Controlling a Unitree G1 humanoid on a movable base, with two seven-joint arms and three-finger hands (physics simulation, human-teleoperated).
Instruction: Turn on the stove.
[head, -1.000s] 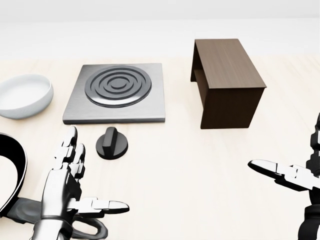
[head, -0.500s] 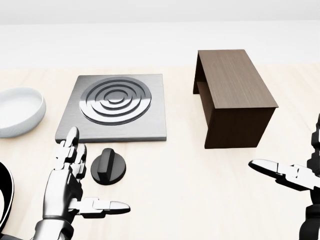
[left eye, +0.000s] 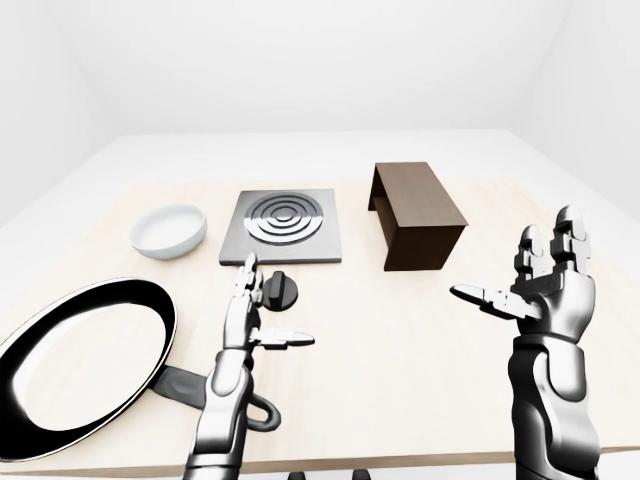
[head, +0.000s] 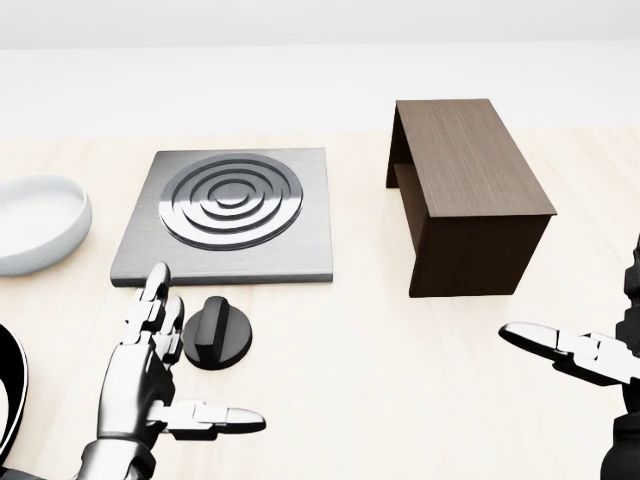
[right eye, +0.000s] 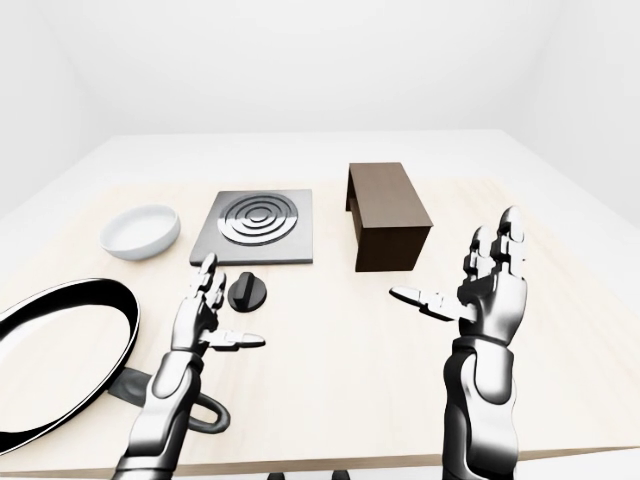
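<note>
The stove (head: 229, 214) is a square grey plate with dark concentric burner rings, at the upper left of the head view. Its black round knob (head: 217, 336) lies on the table just below the plate. My left hand (head: 170, 350) is open, fingers stretched, thumb out to the right. Its fingertips stand just left of the knob, close to it; touching cannot be told. My right hand (right eye: 478, 283) is open and empty, raised at the right, away from the stove.
A dark brown wooden box (head: 463, 195) stands right of the stove. A white bowl (head: 35, 224) sits left of it. A large black frying pan (left eye: 82, 360) lies at the lower left, its handle under my left arm. The table's near edge (left eye: 400, 465) runs along the bottom.
My left hand has moved right and a little down, closer to the knob. The right hand has hardly moved. From one second ago the whole view shifted, so the camera moved.
</note>
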